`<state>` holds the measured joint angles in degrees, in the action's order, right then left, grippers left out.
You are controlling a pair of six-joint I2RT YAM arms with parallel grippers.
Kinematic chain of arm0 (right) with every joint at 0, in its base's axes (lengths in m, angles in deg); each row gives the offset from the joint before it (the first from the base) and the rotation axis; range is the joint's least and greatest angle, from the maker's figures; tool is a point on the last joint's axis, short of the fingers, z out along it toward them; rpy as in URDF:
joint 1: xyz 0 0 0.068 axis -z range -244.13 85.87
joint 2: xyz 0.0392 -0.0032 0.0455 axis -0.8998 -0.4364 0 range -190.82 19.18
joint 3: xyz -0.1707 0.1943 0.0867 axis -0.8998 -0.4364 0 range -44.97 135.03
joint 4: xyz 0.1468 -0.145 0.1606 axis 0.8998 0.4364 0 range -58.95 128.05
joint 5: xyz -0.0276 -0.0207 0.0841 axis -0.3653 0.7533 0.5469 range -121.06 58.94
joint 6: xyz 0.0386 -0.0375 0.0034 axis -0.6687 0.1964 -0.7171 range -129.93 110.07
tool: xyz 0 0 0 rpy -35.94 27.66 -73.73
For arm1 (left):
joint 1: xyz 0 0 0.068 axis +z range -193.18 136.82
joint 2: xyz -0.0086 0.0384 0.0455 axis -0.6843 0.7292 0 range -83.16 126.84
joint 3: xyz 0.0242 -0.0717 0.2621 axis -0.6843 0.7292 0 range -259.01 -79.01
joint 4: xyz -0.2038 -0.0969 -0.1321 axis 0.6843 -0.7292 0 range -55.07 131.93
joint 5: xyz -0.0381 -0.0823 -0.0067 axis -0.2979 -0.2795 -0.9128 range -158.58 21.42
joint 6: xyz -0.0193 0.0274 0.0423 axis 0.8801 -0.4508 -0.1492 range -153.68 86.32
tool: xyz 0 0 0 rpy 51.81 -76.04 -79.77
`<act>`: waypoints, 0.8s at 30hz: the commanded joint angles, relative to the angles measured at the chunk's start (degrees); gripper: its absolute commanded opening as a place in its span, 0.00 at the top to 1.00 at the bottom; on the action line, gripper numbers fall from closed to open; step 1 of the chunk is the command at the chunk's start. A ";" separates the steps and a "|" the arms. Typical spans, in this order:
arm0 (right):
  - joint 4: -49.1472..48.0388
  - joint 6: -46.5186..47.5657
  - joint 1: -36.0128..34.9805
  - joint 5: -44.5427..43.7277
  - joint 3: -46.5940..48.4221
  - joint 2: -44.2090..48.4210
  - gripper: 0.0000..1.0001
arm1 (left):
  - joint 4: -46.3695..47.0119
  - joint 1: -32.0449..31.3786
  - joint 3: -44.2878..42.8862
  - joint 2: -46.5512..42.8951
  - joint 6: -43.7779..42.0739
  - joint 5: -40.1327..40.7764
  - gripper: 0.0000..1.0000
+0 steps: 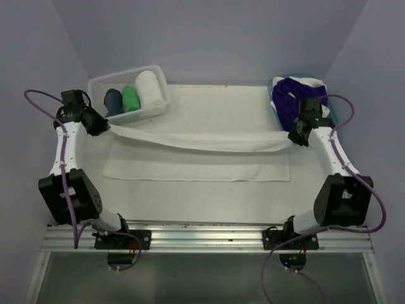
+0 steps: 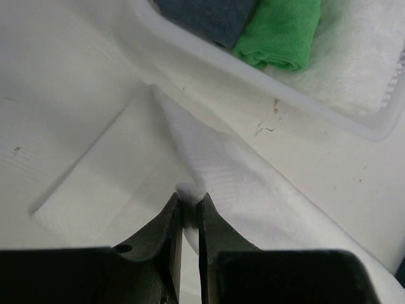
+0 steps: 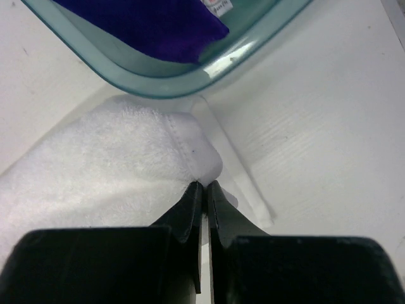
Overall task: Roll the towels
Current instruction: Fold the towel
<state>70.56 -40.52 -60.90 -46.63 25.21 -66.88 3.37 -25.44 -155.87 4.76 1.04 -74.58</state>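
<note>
My left fingers are clenched on one far corner of the white towel, and my right fingers are clenched on the other. The edge between them hangs lifted above the table, while the near half lies flat. Each pinch takes only a sliver of fabric at the very tips, so I judge that a sideways tug could pull a corner free and drop the fold crooked. If my two arms travel unevenly, the edge could land skewed and the roll would come out coned. My left side sits just beside the basket of rolled towels, my right just beside the tub holding the purple towel. A wide swing could snag either rim.
</note>
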 commanded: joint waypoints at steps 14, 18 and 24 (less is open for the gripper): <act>1.54 -0.70 0.64 -2.72 -15.94 14.95 1.00 | 1.30 1.16 18.33 -9.17 -1.85 1.43 1.00; 0.75 -0.96 0.64 -3.14 -11.12 14.78 1.00 | 0.95 1.16 15.17 -9.61 -1.15 0.99 1.00; -3.55 0.00 0.64 -6.75 -0.84 5.15 1.00 | 2.70 1.16 8.75 -7.51 0.17 -0.15 1.00</act>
<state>72.05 -40.91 -60.69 -49.28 18.39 -56.96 3.21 -24.89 -142.69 -3.00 1.15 -74.19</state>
